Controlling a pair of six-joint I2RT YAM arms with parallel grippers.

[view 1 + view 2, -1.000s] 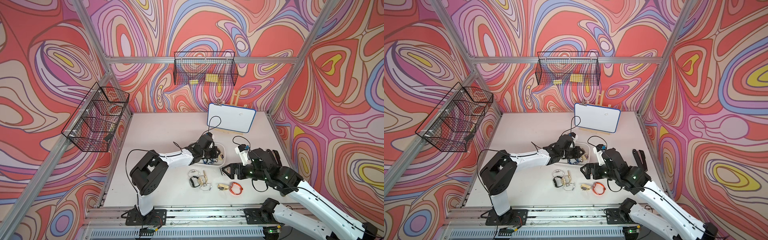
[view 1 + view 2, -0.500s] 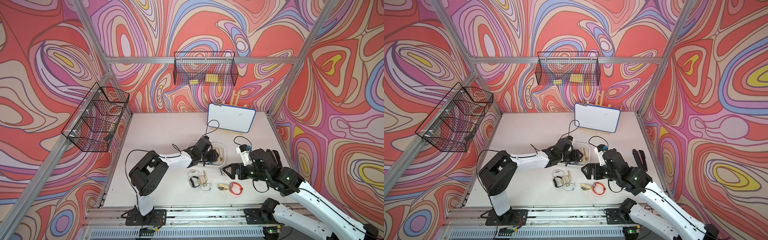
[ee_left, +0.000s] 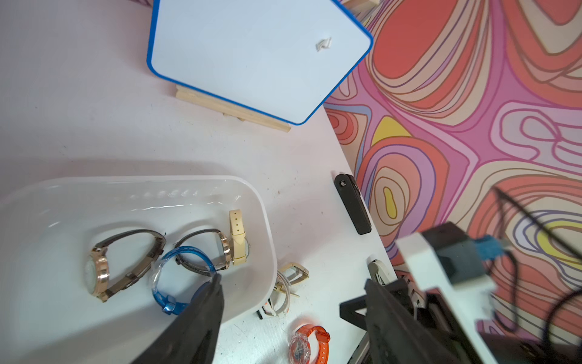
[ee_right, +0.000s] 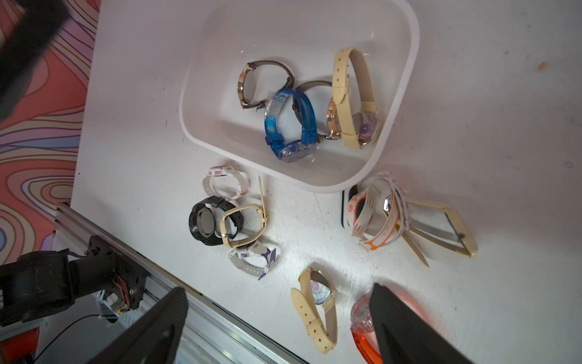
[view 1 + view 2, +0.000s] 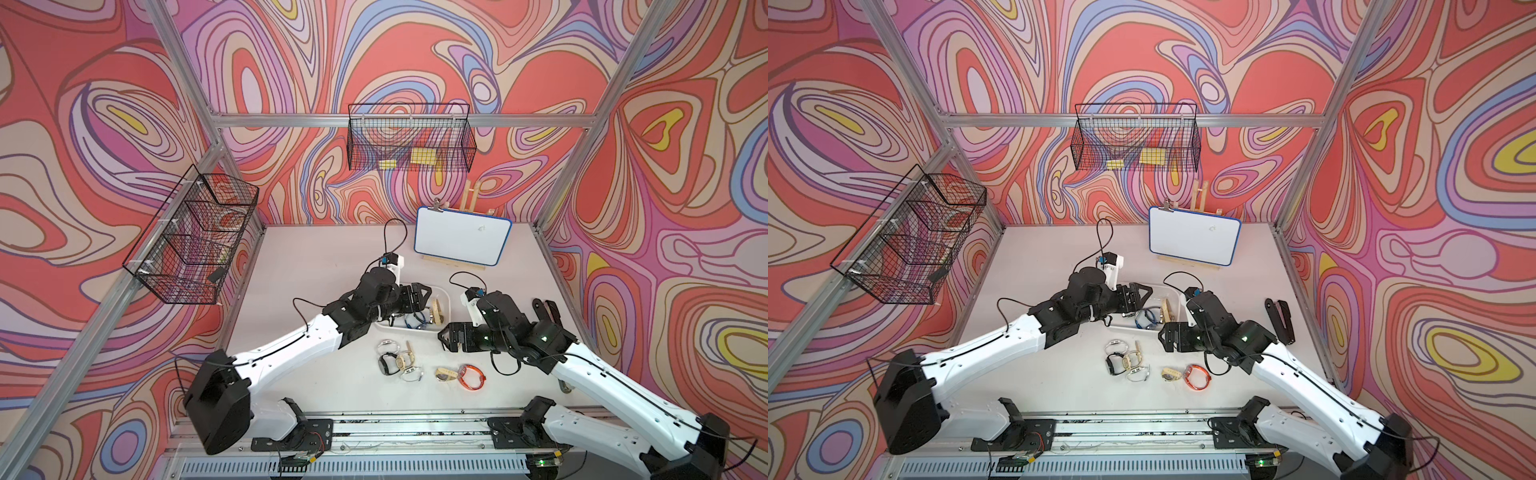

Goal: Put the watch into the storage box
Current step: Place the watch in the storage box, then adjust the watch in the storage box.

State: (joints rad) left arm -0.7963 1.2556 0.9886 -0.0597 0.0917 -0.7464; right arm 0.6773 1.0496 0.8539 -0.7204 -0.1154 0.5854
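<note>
The storage box [image 5: 444, 298] is a shallow white tray at mid-table. It holds several watches, among them a blue one [image 4: 302, 119], a cream-strapped one [image 4: 349, 94] and a brown-strapped one [image 3: 126, 245]. My left gripper [image 5: 419, 297] hangs open over the box's near left part with nothing between its fingers; the blue watch [image 3: 185, 253] lies just beneath one finger. My right gripper [image 5: 444, 336] is open and empty, just in front of the box. Below it on the table lie a cream watch [image 4: 318, 302] and an orange watch [image 4: 362, 327].
More loose watches lie in front of the box: a black one [image 5: 386, 363], white ones [image 5: 386, 345] and an orange-and-white one [image 4: 374, 214]. A blue-edged whiteboard [image 5: 461, 241] stands behind. Wire baskets [image 5: 409, 143] [image 5: 191, 241] hang on the walls. A black bar [image 5: 548, 311] lies at the right edge.
My left gripper's jaws have gone from shut to open over the box. The right arm has barely moved and stays open.
</note>
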